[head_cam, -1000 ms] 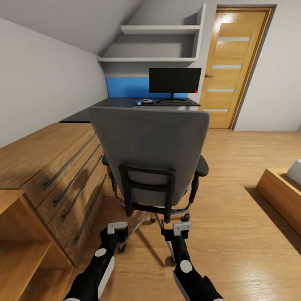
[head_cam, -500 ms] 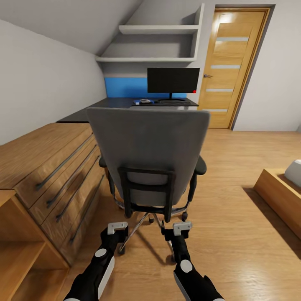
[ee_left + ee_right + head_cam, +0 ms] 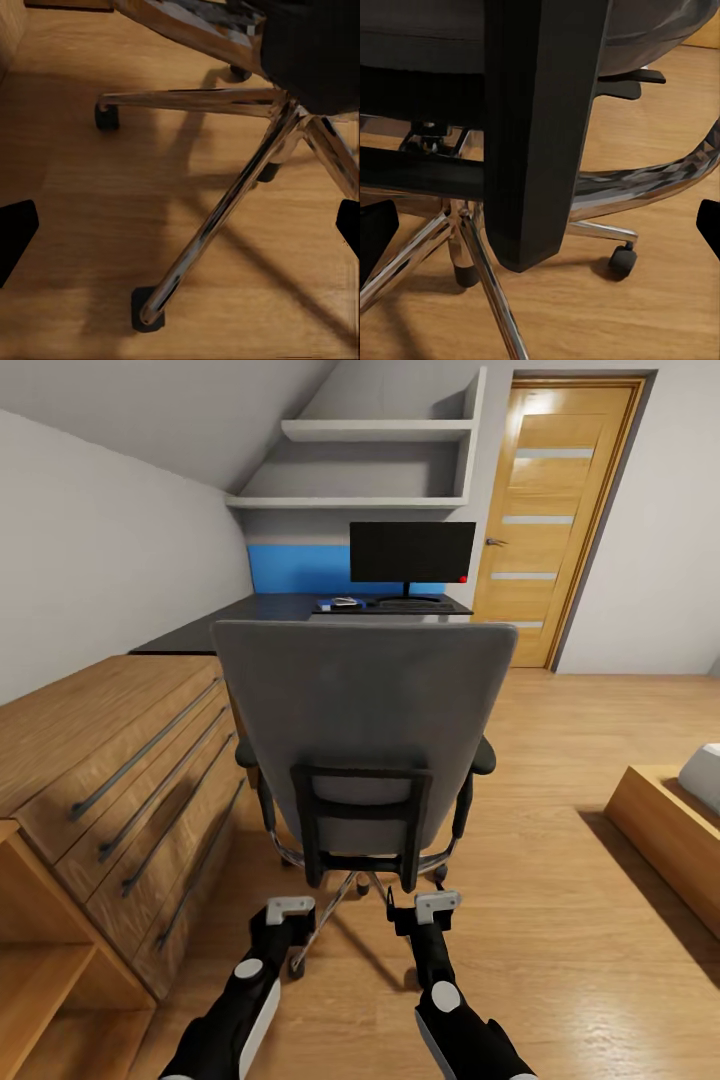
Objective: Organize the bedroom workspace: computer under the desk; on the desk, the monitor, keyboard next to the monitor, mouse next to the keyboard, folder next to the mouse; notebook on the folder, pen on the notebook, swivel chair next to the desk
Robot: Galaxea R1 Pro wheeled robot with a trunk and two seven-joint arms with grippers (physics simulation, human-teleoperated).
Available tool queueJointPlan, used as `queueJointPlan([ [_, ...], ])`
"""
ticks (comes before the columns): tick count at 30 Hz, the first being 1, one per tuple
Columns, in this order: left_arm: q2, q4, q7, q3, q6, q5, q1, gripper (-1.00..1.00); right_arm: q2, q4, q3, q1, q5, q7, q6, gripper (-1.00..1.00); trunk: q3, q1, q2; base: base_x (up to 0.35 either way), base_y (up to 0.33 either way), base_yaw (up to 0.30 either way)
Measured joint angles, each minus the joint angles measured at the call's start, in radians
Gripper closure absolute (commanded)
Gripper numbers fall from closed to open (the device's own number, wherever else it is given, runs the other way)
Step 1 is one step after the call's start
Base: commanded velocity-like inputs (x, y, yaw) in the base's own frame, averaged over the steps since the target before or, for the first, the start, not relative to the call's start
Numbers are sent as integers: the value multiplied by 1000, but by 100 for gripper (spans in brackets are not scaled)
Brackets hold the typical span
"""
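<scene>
The grey swivel chair stands straight ahead with its back to me, and its seat is hidden behind the backrest. Beyond it the black monitor stands on the dark desk. A small blue flat item with something pale on it lies left of the monitor's stand, too small to name. My left gripper and right gripper hang open and empty, low behind the chair. The chrome star base lies under the left gripper. The chair's black back bracket is close before the right gripper. The computer is out of view.
A low oak chest with long bar handles runs along the left, with an open wooden shelf unit nearer me. A wooden door is at the back right. A low wooden bed frame sits at the right. White wall shelves hang above the desk.
My view has moved to the right, and the chair looks nearer and larger and the chest has slid toward the left. Both grippers stay open in much the same pose.
</scene>
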Motion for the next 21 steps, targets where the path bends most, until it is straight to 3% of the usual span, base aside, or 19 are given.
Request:
queueJointPlan([
  [2, 0, 4, 0, -30, -2, 0, 0, -100, 0, 0, 0, 0, 0, 0, 0, -100, 0, 0, 0, 0, 0, 0],
  [5, 0, 22, -2, -49, -25, -1, 0, -100, 0, -1, 1, 0, 0, 0, -1, -100, 0, 0, 0, 0, 0, 0],
  [10, 0, 37, -17, -57, -72, -1, 1, -100, 0, 0, 1, 0, 0, 0, 0, -100, 0, 0, 0, 0, 0, 0],
  [21, 0, 40, -45, -60, -85, -2, 1, -100, 0, 0, 1, 0, 0, 0, 0, -100, 0, 0, 0, 0, 0, 0],
])
